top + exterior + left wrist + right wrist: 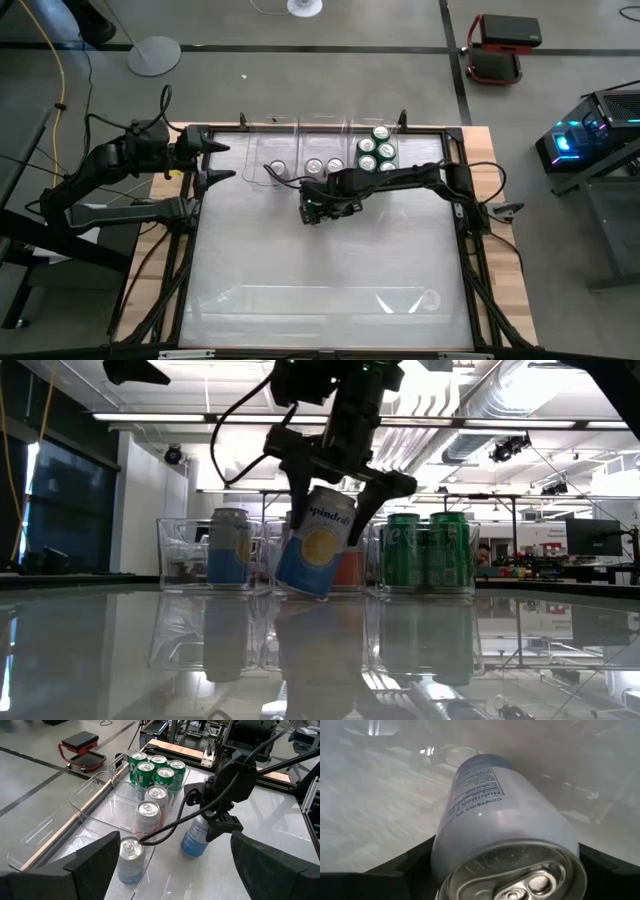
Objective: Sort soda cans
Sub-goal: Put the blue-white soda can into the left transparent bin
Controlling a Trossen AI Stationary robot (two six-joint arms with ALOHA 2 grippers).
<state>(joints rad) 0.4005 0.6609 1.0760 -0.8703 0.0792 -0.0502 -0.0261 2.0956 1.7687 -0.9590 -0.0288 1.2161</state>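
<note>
Near the middle of the high view, the right claw (322, 209) is clamped on a tilted blue-and-white can (315, 542) whose base sits on the table (330, 270) just in front of the clear bins (300, 135). Five green cans (156, 769) fill one bin, silver ones (149, 815) the others. Over at the left edge, the left claw (222, 160) hangs spread open, empty.

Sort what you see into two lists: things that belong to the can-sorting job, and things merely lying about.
Job:
tilted blue can between the right pincer fingers
green cans
silver cans
clear bins

Lying about:
red case on the floor
round floor base
</note>
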